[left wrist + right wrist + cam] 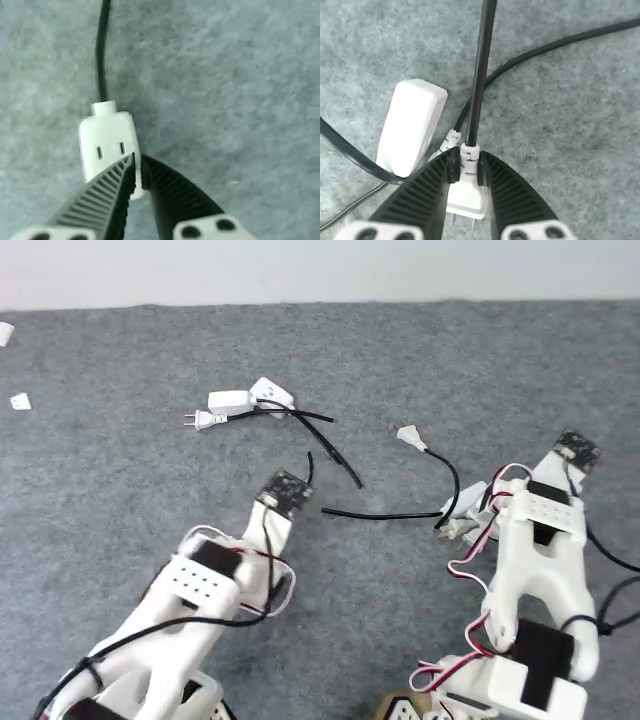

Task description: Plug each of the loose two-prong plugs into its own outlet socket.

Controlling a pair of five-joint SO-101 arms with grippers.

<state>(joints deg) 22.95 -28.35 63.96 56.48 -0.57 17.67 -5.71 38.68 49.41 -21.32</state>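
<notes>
Right gripper (pixel 468 161) clamps plug (pixel 466 197): prongs toward wrist, cord (pixel 481 75) leading away. White block (pixel 410 127) just beside, roughly parallel. Left gripper (pixel 137 161) is shut, empty, at socket (pixel 106 132) corner.

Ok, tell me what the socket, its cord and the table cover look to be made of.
The socket looks like white moulded plastic, smooth with a soft sheen. Its cord has a smooth black jacket, likely rubber or vinyl. The table cover shows a grey, fuzzy, mottled nap, probably felt or low-pile carpet.
</notes>
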